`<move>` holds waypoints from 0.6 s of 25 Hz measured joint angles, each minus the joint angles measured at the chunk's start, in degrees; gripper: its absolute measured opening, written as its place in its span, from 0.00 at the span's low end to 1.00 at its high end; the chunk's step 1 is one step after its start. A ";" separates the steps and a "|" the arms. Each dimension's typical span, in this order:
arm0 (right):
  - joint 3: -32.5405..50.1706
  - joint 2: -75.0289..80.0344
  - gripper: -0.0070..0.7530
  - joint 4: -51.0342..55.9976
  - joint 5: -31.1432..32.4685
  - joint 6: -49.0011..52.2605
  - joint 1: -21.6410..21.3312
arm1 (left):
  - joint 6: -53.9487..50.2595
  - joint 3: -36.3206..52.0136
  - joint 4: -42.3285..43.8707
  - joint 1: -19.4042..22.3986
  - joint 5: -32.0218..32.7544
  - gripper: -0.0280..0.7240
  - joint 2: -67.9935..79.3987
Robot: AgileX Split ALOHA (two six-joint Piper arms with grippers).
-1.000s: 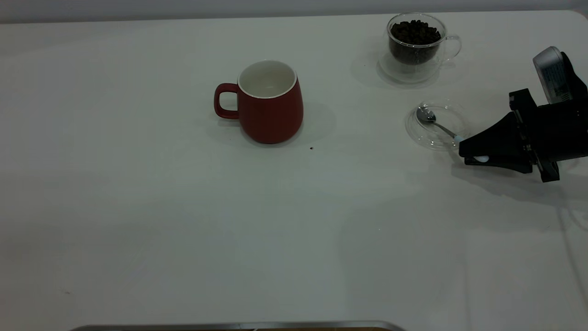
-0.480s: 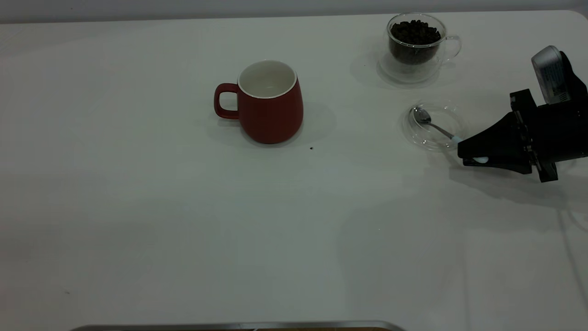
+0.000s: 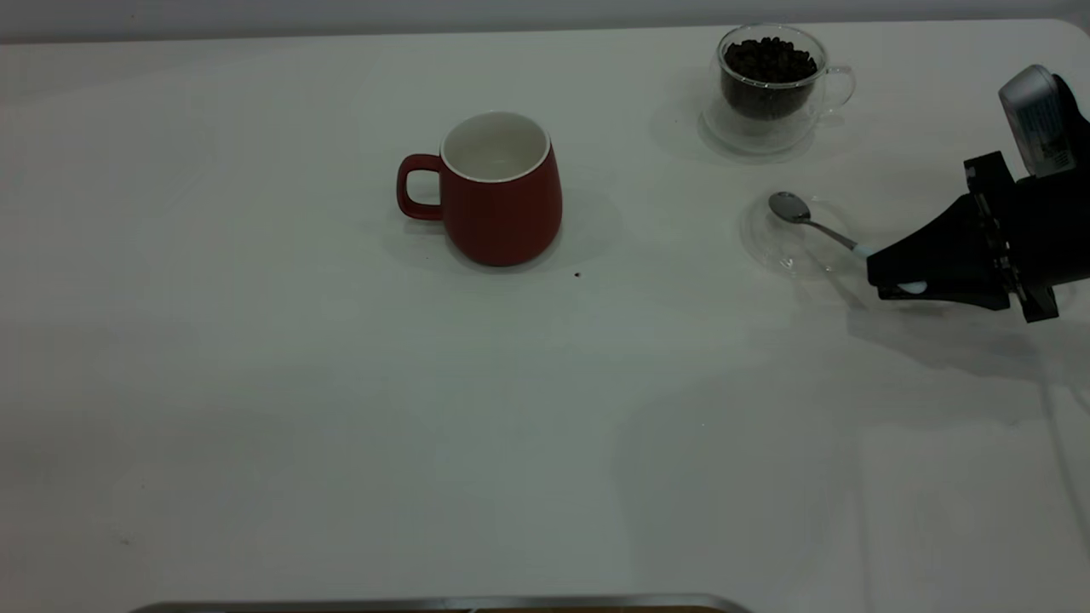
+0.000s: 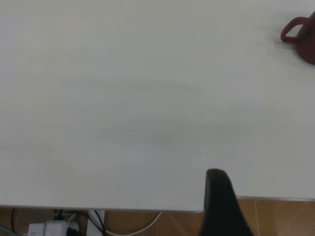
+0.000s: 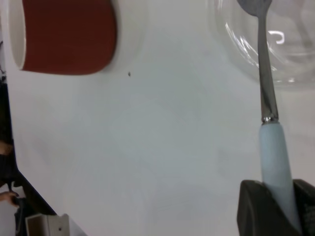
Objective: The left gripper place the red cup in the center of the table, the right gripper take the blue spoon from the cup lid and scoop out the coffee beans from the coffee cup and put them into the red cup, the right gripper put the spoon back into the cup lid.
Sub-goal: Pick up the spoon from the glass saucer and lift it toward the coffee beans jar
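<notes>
White table is lying nearly bare in front. Right gripper is pinching the blue spoon by its pale handle, its bowl hanging over the cup lid. Red cup is sitting mid-table. Farthest back, the coffee cup is holding coffee beans.

The blue spoon, pinched by its handle, hangs tilted over the clear cup lid.

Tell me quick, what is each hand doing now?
Right hand: closed on the blue spoon, by its handle.
Left hand: open and empty, held still above the table.
</notes>
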 joint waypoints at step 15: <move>0.00 -5.25 0.17 -6.45 -3.11 3.56 0.00 | 0.00 0.00 0.00 0.00 0.00 0.72 0.00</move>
